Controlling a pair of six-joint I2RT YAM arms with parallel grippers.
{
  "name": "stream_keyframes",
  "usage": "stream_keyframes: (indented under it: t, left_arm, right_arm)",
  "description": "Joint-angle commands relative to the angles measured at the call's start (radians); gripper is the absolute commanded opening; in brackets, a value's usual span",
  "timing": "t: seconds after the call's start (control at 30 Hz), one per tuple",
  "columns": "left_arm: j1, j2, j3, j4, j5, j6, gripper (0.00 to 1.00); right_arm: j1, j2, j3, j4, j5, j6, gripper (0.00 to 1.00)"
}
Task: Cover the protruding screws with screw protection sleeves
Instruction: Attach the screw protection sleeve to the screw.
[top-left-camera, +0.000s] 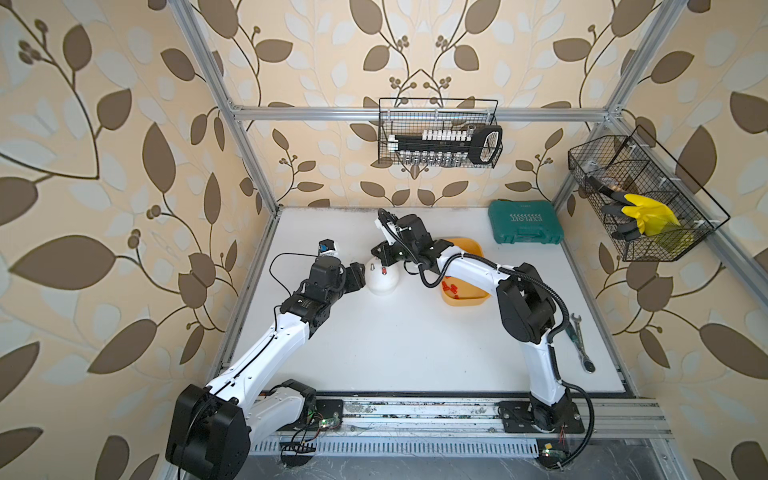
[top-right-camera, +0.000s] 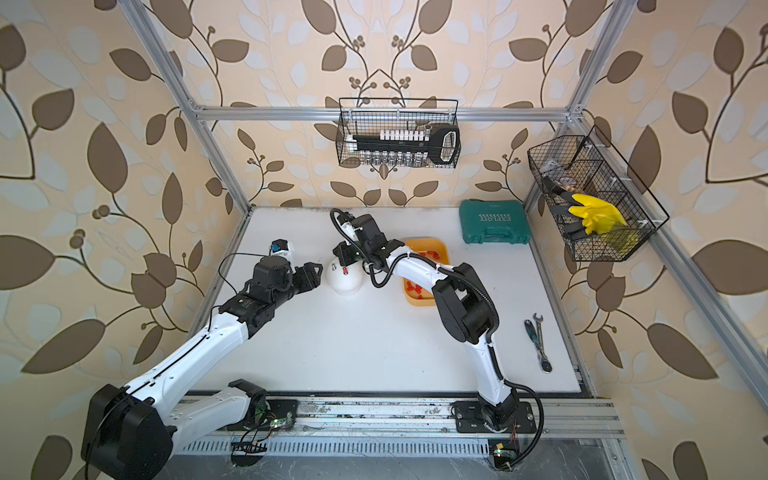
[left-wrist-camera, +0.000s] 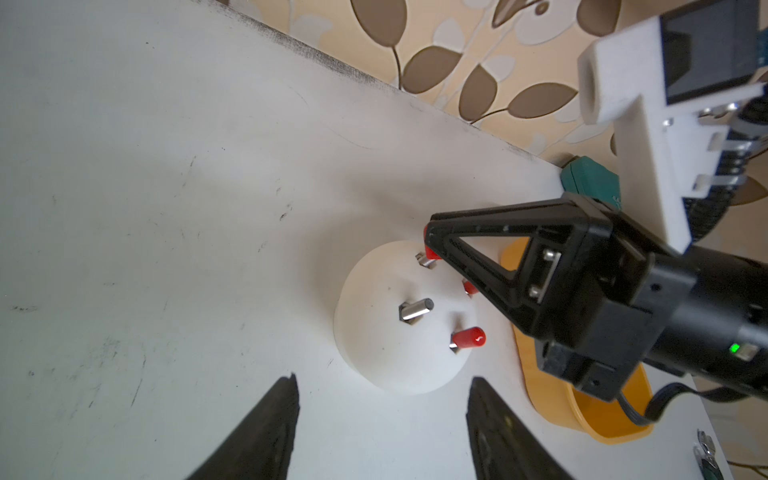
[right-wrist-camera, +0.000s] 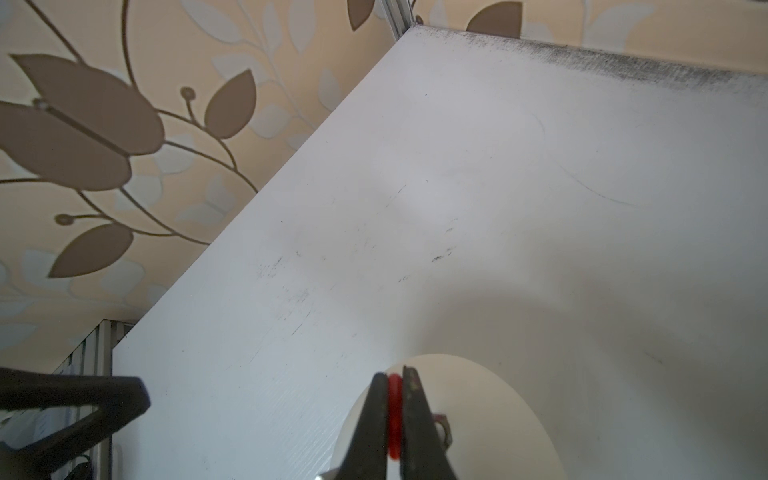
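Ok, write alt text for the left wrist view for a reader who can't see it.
The right gripper holds a red sleeve at one screw of a white dome on the white table. Two other screws wear red sleeves, the fourth screw stands bare, and the left gripper is open near the dome.

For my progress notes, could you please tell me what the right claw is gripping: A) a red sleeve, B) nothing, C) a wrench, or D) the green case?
A: in the right wrist view the right claw is shut on a red sleeve, pinched between its fingers just over the dome.
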Motion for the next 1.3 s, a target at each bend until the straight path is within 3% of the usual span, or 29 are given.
stream_keyframes:
  t: [0.0,1.27]
  left_arm:
    - [0.009,0.001,0.011,0.03,0.025,0.015,0.66]
    - [0.009,0.003,0.009,0.031,0.031,0.014,0.66]
  right_arm:
    - [0.001,-0.046,0.012,-0.013,0.021,-0.025,0.08]
    - [-0.003,-0.041,0.027,-0.02,0.034,-0.043,0.08]
